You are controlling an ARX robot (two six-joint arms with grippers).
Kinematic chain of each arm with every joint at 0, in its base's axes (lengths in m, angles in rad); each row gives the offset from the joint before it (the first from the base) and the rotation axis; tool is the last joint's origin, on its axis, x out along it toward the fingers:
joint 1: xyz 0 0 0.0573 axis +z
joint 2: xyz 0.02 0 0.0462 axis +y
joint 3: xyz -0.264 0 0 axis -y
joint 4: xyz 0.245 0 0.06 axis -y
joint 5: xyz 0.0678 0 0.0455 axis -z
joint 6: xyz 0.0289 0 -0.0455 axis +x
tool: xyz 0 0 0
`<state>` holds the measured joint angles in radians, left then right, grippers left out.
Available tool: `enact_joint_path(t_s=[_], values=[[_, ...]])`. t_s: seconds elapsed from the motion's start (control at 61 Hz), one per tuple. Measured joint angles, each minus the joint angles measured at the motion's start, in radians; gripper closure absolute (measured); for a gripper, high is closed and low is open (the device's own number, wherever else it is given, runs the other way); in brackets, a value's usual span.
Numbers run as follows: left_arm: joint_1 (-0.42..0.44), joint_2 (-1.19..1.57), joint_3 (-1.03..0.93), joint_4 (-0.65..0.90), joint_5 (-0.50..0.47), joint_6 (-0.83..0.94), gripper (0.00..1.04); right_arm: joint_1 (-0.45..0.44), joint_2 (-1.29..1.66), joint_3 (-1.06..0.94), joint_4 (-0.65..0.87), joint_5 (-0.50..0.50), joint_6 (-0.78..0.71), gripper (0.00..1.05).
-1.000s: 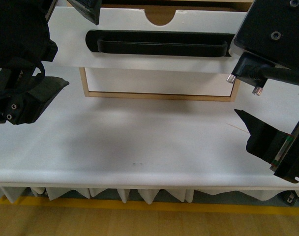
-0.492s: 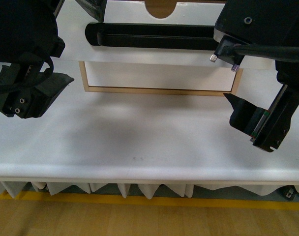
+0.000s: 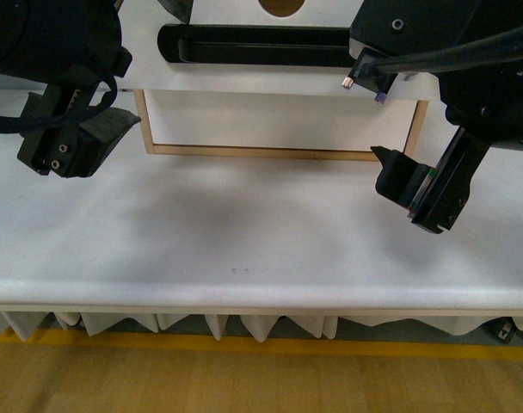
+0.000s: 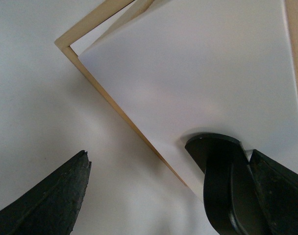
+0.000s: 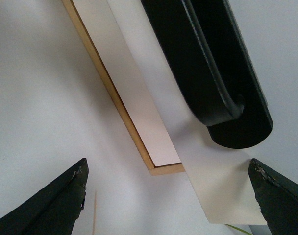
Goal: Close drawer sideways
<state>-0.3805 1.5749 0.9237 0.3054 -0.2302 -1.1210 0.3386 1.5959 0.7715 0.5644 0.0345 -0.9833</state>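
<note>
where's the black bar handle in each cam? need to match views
Front: bar handle at top, centre.
Left wrist: just one rounded end.
Right wrist: long stretch ending in a rounded end.
Shared landmark: light wood frame, in all three.

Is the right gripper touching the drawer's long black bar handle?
Apart. Right wrist view: right gripper open, white drawer front visible between its jaws and the black handle.

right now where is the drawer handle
Front view, top centre: the handle runs across the drawer front, above the lower panel, its right end behind the right arm.
</note>
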Motion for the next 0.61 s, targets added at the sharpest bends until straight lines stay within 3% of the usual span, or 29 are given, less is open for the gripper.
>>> enact_joint_path(t_s=[0.607], values=[[0.003, 0.223, 0.288, -0.075, 0.051, 0.035, 0.06, -0.070, 0.145, 0.197, -0.019, -0.006, 0.001, 0.09]])
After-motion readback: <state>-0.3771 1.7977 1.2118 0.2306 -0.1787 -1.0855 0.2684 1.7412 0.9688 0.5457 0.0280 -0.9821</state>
